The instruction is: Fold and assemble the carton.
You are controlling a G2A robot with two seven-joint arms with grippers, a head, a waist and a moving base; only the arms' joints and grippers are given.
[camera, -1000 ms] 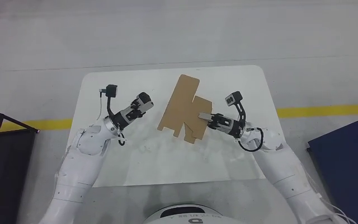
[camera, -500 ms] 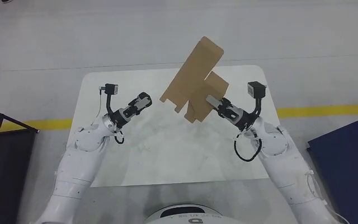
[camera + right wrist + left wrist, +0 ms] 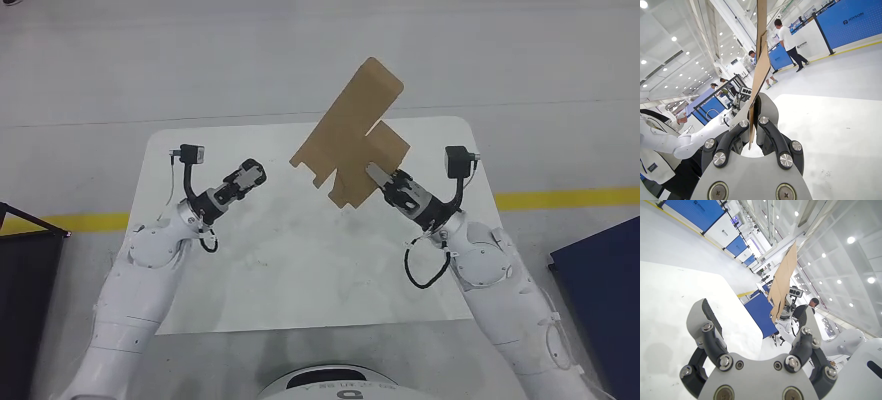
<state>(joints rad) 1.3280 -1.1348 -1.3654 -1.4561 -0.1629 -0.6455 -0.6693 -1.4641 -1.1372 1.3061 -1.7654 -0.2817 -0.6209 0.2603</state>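
Note:
The carton is a flat brown cardboard blank, held up in the air over the far middle of the white table, tilted on edge. My right gripper is shut on its lower edge; in the right wrist view the cardboard rises edge-on from between the fingers. My left gripper is open and holds nothing, hovering over the left part of the table, apart from the carton. In the left wrist view the carton hangs beyond the open fingers.
The white table has rounded far corners. A yellow floor line runs past the right side. A dark blue panel stands off the table at the right, a black frame at the left.
My right gripper already held the carton in the air and raised it further, toward the far side, tilting it up. My left gripper drew back slightly to the left and stayed open.

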